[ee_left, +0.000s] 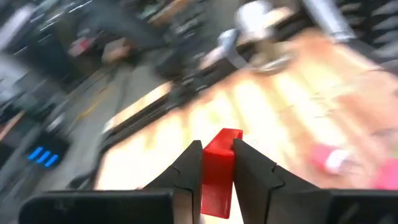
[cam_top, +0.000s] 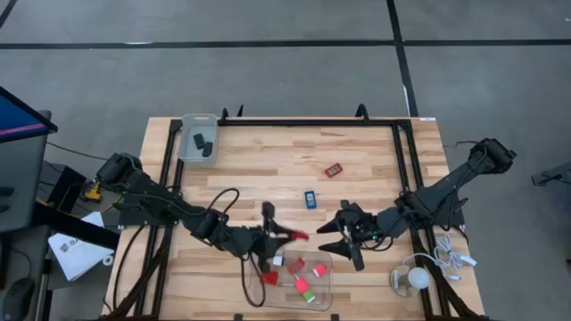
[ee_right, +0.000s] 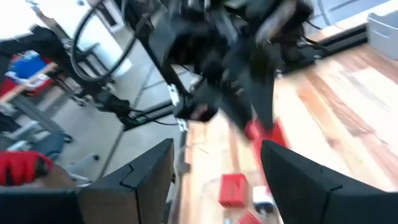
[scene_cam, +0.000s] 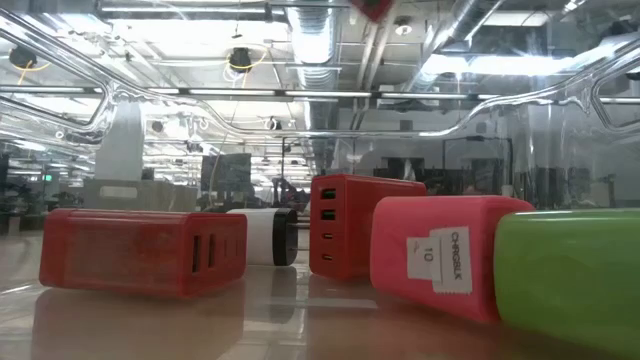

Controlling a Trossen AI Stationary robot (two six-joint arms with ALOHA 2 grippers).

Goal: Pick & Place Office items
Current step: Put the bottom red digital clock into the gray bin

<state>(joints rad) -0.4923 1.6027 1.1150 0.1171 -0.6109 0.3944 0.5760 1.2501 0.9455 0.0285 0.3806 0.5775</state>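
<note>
My left gripper [cam_top: 287,234] is shut on a red block [ee_left: 219,163], just off the middle of the far edge of a clear tray [cam_top: 323,299] at the table's near edge. The tray holds several office items: red blocks [scene_cam: 140,252], a white-and-dark piece [scene_cam: 262,236] and a pink-and-green piece [scene_cam: 480,255], all resting on the tray's floor. My right gripper [cam_top: 342,239] hangs open a little to the right, facing the left one, with nothing between its fingers [ee_right: 146,171]. A red item [cam_top: 334,169] and a blue piece [cam_top: 310,198] lie on the bare wood farther back. My left gripper pinches the red block's two long sides [ee_left: 217,177] between its two fingers. The block's free end [ee_left: 224,135] sticks out past the fingertips. The fingers come nearly level from the table's left and lie along the block. The block is lifted clear of the table.
A second clear tray [cam_top: 186,150] with black rectangles stands at the far left corner. A white bulb-like object [cam_top: 412,278] with its cable lies near the right front. Black rails [cam_top: 303,122] frame the table, and bare wood spans the middle.
</note>
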